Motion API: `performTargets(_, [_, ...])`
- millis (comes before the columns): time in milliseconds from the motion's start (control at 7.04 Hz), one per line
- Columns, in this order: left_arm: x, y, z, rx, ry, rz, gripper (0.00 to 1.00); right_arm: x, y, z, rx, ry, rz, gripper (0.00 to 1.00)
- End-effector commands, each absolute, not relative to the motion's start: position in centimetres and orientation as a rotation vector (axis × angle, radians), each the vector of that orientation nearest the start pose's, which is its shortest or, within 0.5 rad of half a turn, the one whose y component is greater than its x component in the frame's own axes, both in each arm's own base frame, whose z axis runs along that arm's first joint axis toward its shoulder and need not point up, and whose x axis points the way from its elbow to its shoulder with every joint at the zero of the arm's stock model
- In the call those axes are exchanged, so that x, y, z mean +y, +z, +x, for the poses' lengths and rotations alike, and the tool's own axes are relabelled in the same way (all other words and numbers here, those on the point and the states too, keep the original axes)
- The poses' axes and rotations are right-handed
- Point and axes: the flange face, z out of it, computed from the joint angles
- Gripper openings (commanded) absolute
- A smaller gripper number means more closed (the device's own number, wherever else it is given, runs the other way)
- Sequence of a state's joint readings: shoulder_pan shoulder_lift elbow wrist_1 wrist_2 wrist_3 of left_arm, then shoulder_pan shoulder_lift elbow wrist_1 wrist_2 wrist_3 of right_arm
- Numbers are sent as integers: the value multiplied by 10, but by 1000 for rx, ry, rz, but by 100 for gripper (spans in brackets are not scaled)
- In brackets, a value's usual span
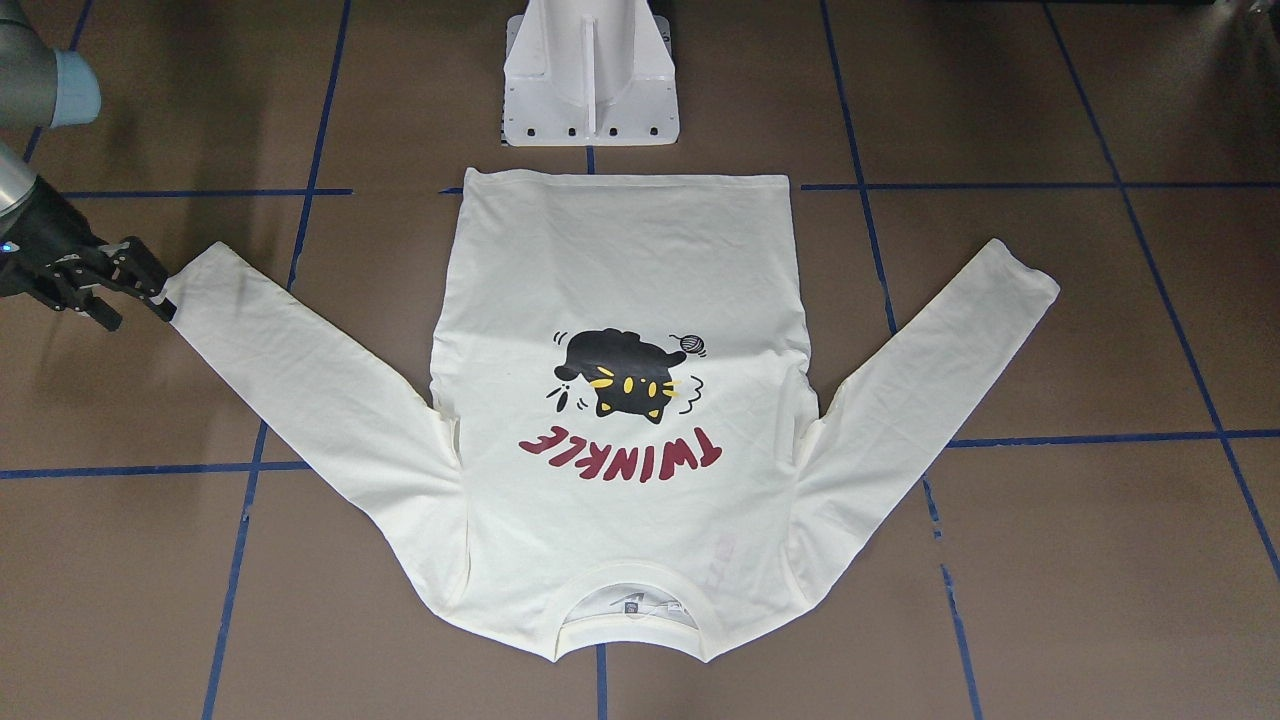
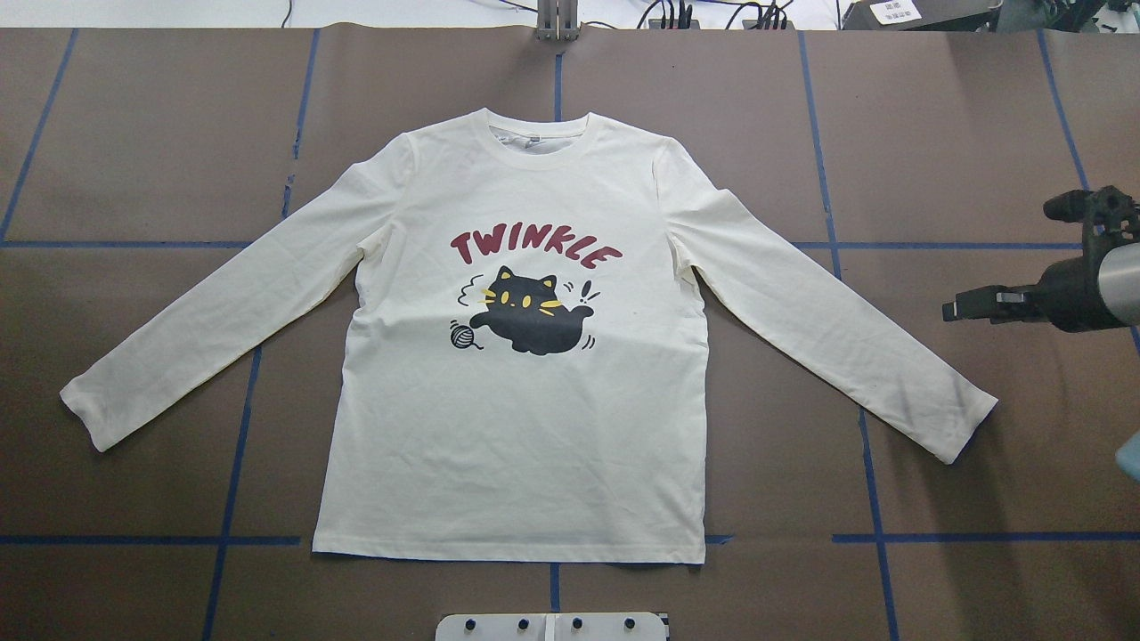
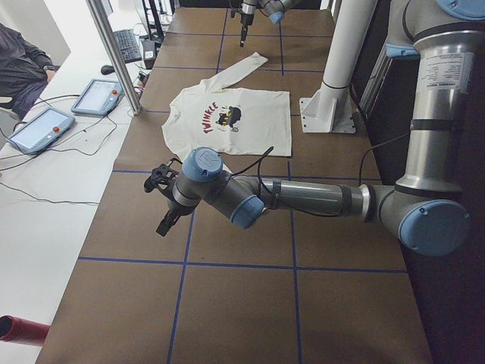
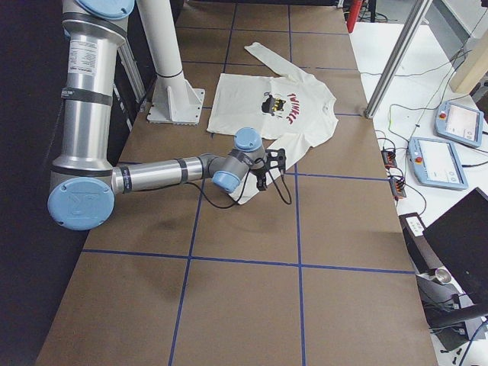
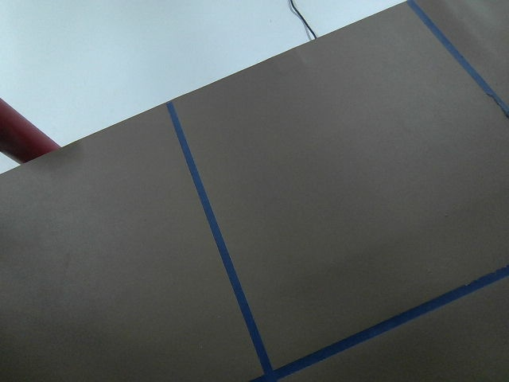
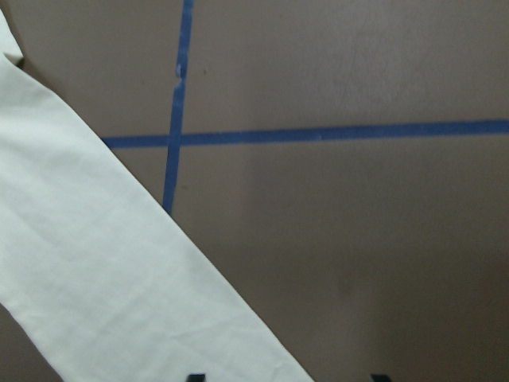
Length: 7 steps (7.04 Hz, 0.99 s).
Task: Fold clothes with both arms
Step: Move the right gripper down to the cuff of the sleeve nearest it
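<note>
**No fold made yet: shirt laid flat, right arm nearing the cuff**

The T-shirt (image 2: 517, 427) lies spread out on the bench (image 2: 134, 133) with its cat print and red lettering facing up. Its hem sits just in front of the white pedestal base (image 1: 590, 90) and its collar is on the far side from the robot. Both sleeves angle outward and lie flat, and no part of the body or sleeves is turned over. As I judge it, the folding proper has not begun and every fold is left to do.

The right gripper (image 1: 135, 300) is coming down near the end of the right-side sleeve (image 2: 966, 427). Its jaws are spread apart and hold nothing. In the right wrist view the two tips stand wide, with the sleeve cloth running beneath one of them. In the front view a tip seems to meet the cuff, but it still hangs above it.

The left gripper (image 3: 161, 212) hangs over bare bench, well apart from the left-side sleeve (image 2: 205, 338). Its wrist camera shows mostly brown surface and blue tape lines (image 5: 219, 255). It appears only in the side view, so I cannot tell how its jaws stand.

I judge the likely opening step to be a grasp on the right cuff, and the left arm has yet to come near the garment.
</note>
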<state>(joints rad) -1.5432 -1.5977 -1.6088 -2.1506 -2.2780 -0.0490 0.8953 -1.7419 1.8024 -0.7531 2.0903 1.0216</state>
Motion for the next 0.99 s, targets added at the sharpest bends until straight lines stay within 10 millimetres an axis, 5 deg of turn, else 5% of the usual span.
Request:
performTargets(0, [-530, 562, -54, 705, 207, 591, 100, -363, 570, -212, -912, 80, 154, 64])
performTargets(853, [-530, 562, -54, 703, 212, 603, 100, -339, 604, -239, -830, 29, 133, 55])
